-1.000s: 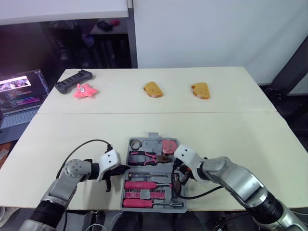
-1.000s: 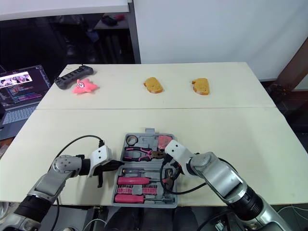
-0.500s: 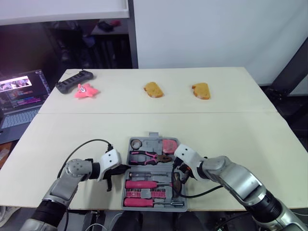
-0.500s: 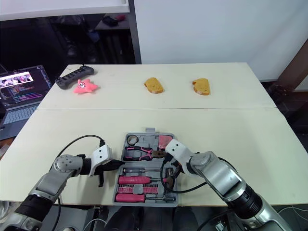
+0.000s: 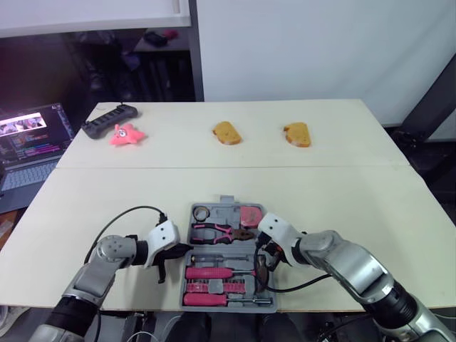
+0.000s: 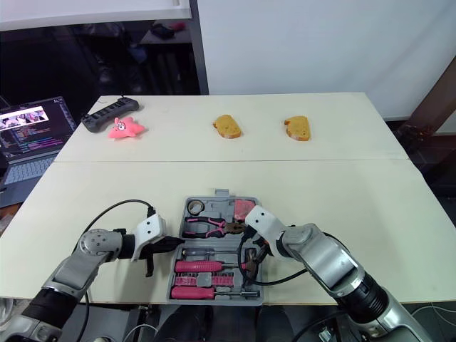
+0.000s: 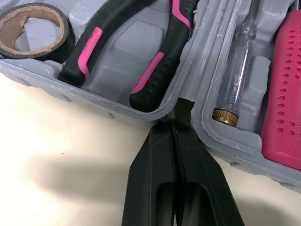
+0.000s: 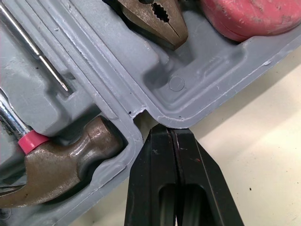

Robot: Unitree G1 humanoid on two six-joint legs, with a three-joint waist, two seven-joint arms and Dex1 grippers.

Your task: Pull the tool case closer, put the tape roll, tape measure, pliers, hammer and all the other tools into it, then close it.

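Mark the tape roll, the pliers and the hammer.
tape roll (image 7: 65, 41), left wrist view, black outer rim.
pliers (image 7: 93, 41), left wrist view, pink stripe on a handle.
hammer (image 8: 66, 160), right wrist view, metal head.

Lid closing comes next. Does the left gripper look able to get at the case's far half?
Probably yes: the left gripper, shut, sits at the hinge notch of the tool case, with bare table beside that half.

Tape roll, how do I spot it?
Look at the near edge of the table, at the open grey tool case. In its far left corner, beyond the pliers, sits the tape roll: the only ring, black with a brown cardboard middle.
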